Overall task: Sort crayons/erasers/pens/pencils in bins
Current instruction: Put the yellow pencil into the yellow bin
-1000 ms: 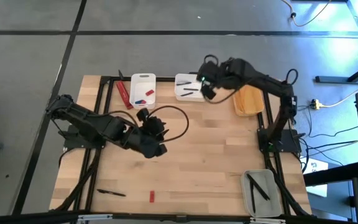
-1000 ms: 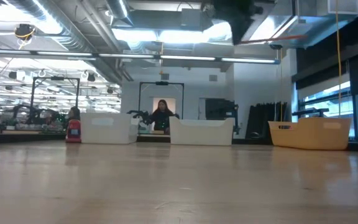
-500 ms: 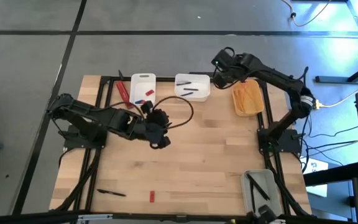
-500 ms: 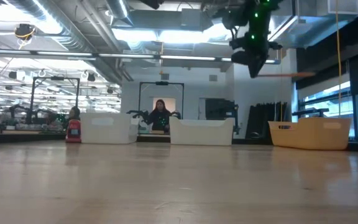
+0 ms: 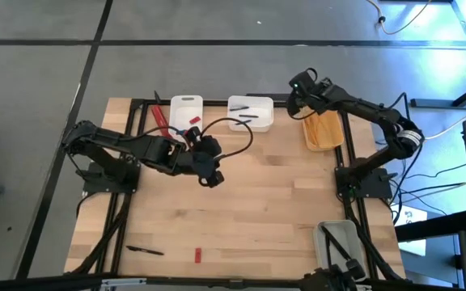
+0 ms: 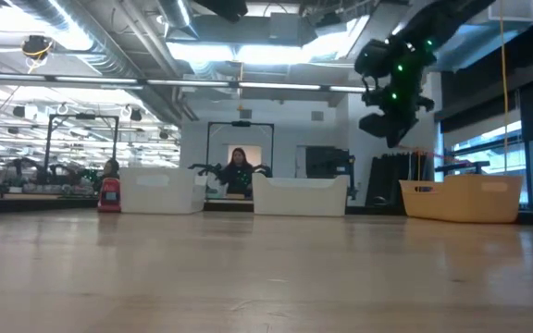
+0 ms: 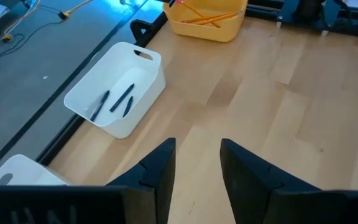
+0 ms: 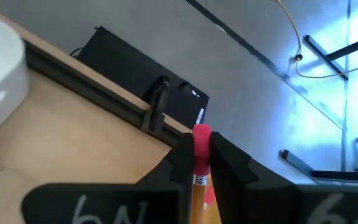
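My right gripper is shut on a pencil, an orange stick with a pink end. It hangs in the air at the far left corner of the yellow-orange bin, as the high view and low view show. That bin holds more pencils. My left gripper hovers open over mid-table, with nothing between its fingers. The wider white bin holds pens. The narrow white bin stands left of it, and the grey bin sits at the near right. My right gripper pinches the pencil between its two fingers just behind the pink end, which sticks out past the fingertips. The orange shaft runs back along the fingers toward the wrist. The gripper slants downward and the pencil is clear of the table and bins.
One pen and a small red piece lie near the table's near left edge. A red object lies beside the narrow white bin. Black frame rails run along the table's edges. A person stands far behind the table.
My right gripper has swung from above the wider white bin toward the table's right, down to the yellow-orange bin's far left corner, carrying the pencil. My left gripper has drifted a little toward the far right, still open.
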